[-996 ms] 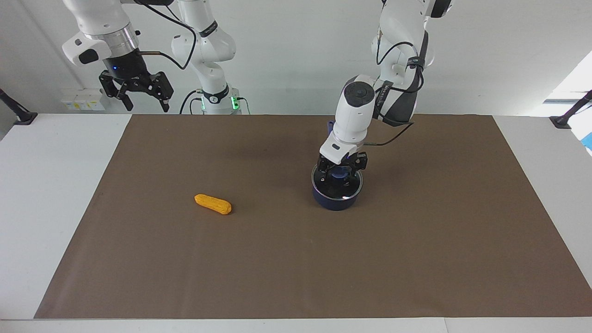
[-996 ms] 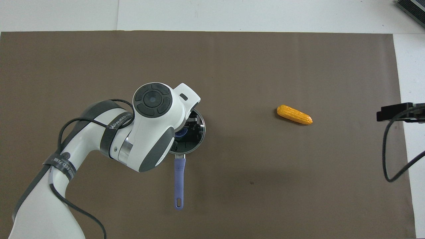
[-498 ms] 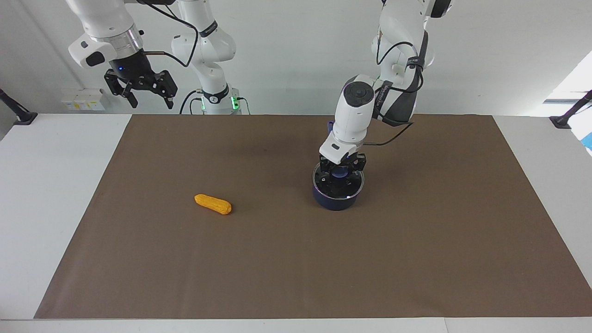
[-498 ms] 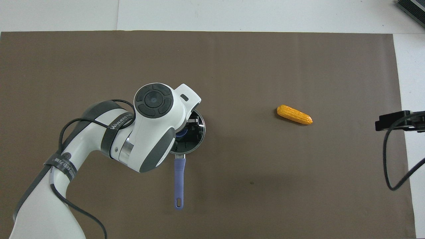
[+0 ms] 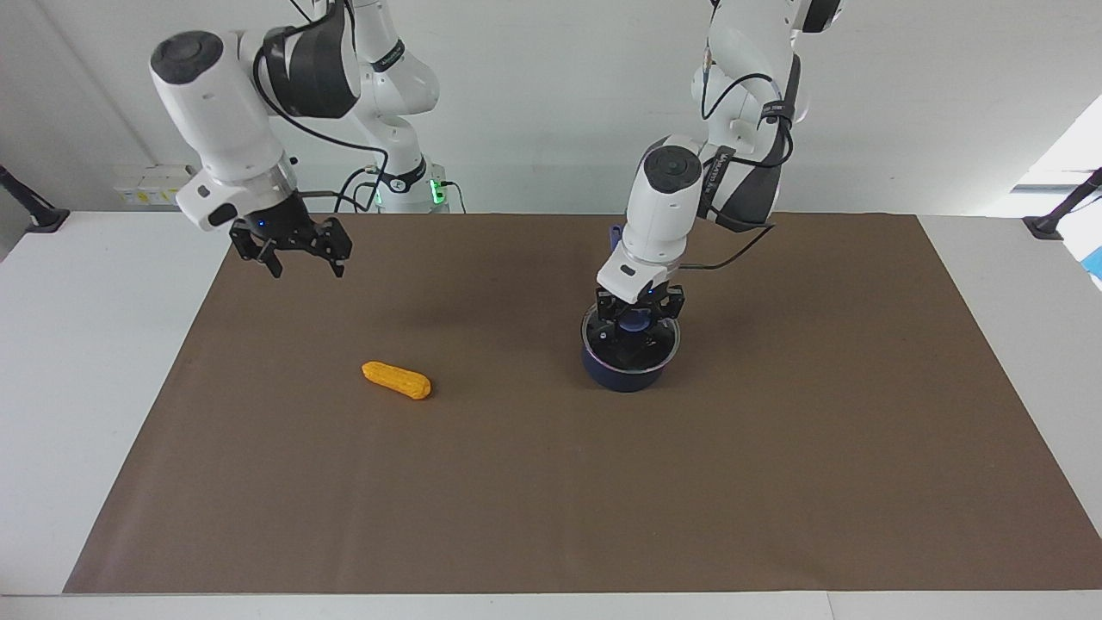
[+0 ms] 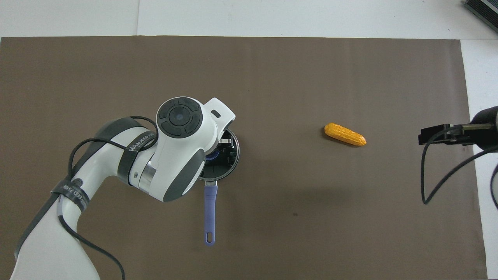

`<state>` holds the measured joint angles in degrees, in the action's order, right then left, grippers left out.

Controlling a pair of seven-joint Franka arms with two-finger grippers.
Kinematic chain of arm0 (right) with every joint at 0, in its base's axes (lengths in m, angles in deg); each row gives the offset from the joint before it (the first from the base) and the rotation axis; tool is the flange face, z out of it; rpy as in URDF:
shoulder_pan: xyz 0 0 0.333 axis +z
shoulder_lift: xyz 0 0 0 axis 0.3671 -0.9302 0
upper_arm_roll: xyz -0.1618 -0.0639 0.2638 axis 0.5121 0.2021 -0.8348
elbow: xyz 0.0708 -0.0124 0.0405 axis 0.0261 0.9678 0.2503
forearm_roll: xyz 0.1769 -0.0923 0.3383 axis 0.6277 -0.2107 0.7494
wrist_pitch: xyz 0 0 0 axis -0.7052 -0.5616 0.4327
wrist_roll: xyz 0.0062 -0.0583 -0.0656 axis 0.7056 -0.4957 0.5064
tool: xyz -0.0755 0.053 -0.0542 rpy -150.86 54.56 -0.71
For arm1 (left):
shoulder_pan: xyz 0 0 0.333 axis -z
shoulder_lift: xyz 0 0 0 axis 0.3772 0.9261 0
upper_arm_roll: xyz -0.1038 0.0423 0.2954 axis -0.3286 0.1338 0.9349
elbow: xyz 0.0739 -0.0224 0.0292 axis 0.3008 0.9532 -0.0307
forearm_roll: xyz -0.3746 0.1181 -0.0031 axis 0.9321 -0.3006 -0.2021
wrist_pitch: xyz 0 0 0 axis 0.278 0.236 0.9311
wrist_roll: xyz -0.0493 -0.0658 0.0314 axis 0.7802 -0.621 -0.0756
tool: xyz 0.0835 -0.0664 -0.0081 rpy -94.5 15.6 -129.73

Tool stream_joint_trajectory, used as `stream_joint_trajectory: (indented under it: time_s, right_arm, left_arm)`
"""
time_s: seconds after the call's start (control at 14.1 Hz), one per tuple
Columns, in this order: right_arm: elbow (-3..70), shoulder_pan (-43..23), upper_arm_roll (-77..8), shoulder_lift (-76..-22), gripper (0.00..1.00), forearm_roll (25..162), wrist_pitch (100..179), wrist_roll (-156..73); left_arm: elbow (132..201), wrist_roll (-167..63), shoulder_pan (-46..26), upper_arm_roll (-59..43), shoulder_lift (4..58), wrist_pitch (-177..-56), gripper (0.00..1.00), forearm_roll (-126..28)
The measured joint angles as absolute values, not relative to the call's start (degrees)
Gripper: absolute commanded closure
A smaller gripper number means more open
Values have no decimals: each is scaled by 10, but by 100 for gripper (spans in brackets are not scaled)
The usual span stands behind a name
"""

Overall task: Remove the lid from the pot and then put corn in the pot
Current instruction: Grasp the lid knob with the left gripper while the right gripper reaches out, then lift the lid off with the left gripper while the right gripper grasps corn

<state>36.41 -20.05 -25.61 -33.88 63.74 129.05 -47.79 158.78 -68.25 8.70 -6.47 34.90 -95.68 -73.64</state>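
The dark blue pot (image 5: 625,380) stands mid-table, its long handle (image 6: 210,210) pointing toward the robots. The clear glass lid (image 5: 646,355) lies level on the pot's rim, and I see no gap between them. My left gripper (image 5: 635,325) comes straight down on the lid and is shut on its blue knob (image 6: 212,156). In the overhead view the left wrist hides most of the lid. The orange-yellow corn (image 5: 396,380) (image 6: 345,134) lies flat on the mat toward the right arm's end. My right gripper (image 5: 297,256) hangs open in the air over the mat's right edge, holding nothing.
A brown mat (image 5: 551,499) covers most of the white table (image 5: 77,362). Nothing else lies on it. A dark object (image 6: 482,7) sits at the table's corner farthest from the robots, at the right arm's end.
The left gripper has shut on the lid's knob. The right arm has swung down and out from its raised pose to hang over the mat's right edge.
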Motion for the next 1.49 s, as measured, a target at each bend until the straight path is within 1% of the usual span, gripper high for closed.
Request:
stream_joint_trajectory:
  time_s: [0.28,0.43,0.57,0.71,0.93,1.14,1.49]
  right_arm:
    - [367,-175,-257,-417,0,650,1388,-409]
    - [367,-157,-258,-440,0,650,1404,-342]
    - [368,-148,-258,-461,0,650,1417,-227]
    - [369,-148,-257,-485,0,650,1457,-119]
    - [372,-141,-258,-523,0,650,1487,-47]
    - [379,-111,-258,-544,0,650,1517,-43]
    - [408,-112,-253,-544,0,649,1533,-40]
  left_arm:
    - [1533,-670,70,-57,343,-902,100,-737]
    - [1513,-630,49,-55,339,-877,100,-737]
    - [1506,-586,22,-54,327,-858,100,-737]
    - [1506,-521,-7,-53,315,-844,100,-737]
    - [1506,-429,-59,-52,310,-830,100,-737]
    - [1508,-330,-121,-51,310,-825,100,-736]
    - [1532,-273,-186,-50,308,-824,100,-736]
